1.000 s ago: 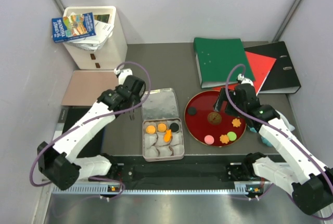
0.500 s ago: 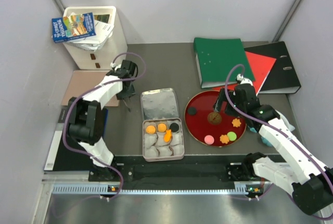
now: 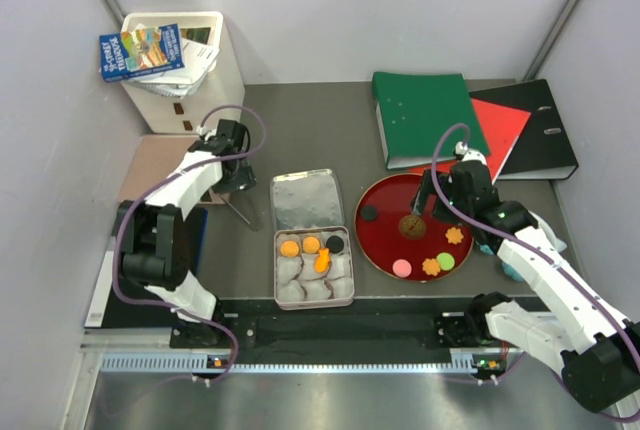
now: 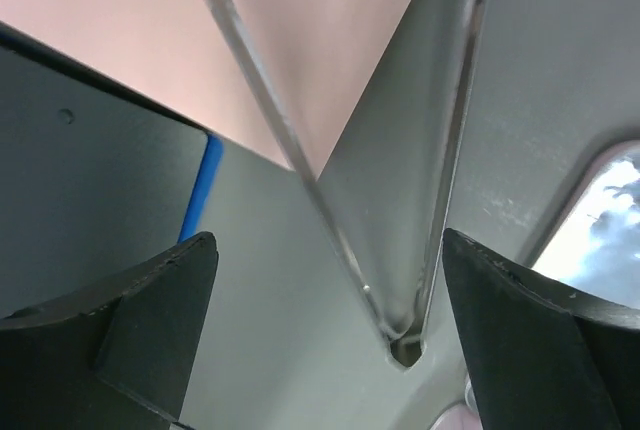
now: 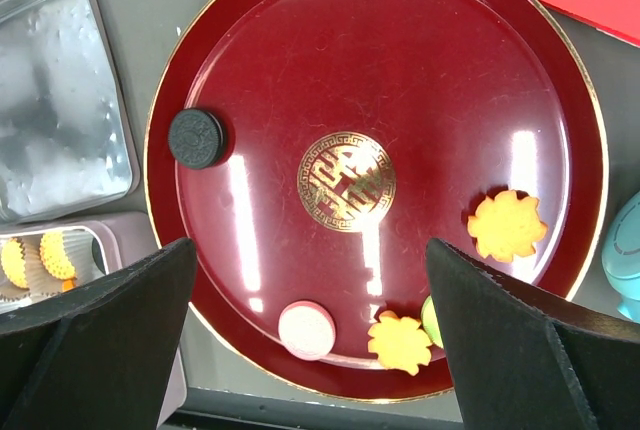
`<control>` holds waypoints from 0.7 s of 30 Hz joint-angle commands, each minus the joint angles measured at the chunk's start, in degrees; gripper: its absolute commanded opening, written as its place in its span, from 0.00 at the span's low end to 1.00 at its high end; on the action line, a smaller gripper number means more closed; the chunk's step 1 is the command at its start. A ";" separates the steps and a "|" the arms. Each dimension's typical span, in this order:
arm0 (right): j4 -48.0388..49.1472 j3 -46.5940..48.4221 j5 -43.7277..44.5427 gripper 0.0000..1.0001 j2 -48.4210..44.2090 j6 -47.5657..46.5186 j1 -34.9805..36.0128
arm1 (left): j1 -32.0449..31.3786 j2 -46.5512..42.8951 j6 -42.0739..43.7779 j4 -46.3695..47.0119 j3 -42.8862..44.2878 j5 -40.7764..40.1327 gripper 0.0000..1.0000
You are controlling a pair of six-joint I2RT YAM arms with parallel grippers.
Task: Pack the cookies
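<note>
Your left tool [image 4: 327, 245] stands wide, with the clear tongs [image 4: 395, 280] between its fingers, touching neither. Your right tool [image 5: 310, 245] hangs wide above the red plate [image 5: 420, 80]. Five cookies [image 5: 507, 225] lie on that plate, and four more cookies [image 3: 290, 247] sit in the tin [image 3: 351, 272].

Below the right claw [image 3: 438, 208] lies the plate [image 3: 385, 240], with cookies [image 5: 508, 226] on it. To that claw's left sits the tin [image 3: 351, 285], with more in paper cups [image 3: 300, 290], and its lid [image 3: 305, 199] just behind. Tongs [image 4: 400, 335] lie below the left claw [image 3: 237, 182].
</note>
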 commanded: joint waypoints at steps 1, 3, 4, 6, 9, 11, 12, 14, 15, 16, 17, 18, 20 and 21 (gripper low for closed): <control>1.82 1.48 0.77 0.96 0.23 -0.88 0.82 | 0.20 -6.21 0.01 -1.17 1.28 -0.44 0.98; 2.00 1.66 0.51 0.96 0.58 -0.79 0.99 | 0.03 -7.70 -0.43 -0.48 1.55 2.98 0.96; 2.00 1.74 0.42 0.96 0.67 -0.88 0.99 | -0.23 -8.49 -0.34 2.48 1.12 5.52 0.92; 1.91 1.92 0.16 0.96 1.11 -0.79 1.08 | -1.02 -10.51 -0.17 6.36 -1.33 12.35 0.89; 1.65 2.45 -0.28 0.96 1.46 -0.70 0.99 | -4.80 -9.57 -1.04 12.26 -2.58 15.29 0.84; 1.38 2.89 -0.54 0.96 1.46 -0.62 1.08 | -7.96 -7.55 -0.96 14.45 -2.31 16.44 0.81; 1.29 2.89 -0.72 0.96 1.46 -0.44 1.17 | -8.93 -5.19 -1.04 15.07 -1.97 16.44 0.81; 1.03 3.15 -0.98 0.96 1.46 -0.27 1.08 | -11.31 -1.50 -1.22 16.83 -1.70 17.14 0.78; 0.94 3.24 -1.07 0.96 1.46 -0.18 1.08 | -12.27 -0.34 -2.00 16.93 -1.26 17.14 0.77; 0.68 3.33 -1.07 0.96 1.46 -0.18 1.08 | -12.37 0.89 -2.45 17.10 -1.08 17.06 0.77; 0.50 3.33 -1.07 0.96 1.46 -0.09 1.08 | -12.37 2.82 -2.89 17.36 -1.08 17.23 0.76; 0.50 3.41 -1.07 0.96 1.46 -0.09 1.08 | -12.37 3.53 -3.24 18.15 -1.26 17.41 0.75; 0.24 3.42 -1.07 0.96 1.46 -0.09 1.08 | -12.37 5.37 -3.51 18.94 -1.78 17.32 0.73; 0.15 3.42 -0.81 0.96 1.37 -0.18 1.08 | -12.37 5.91 -3.51 19.30 -1.96 17.23 0.72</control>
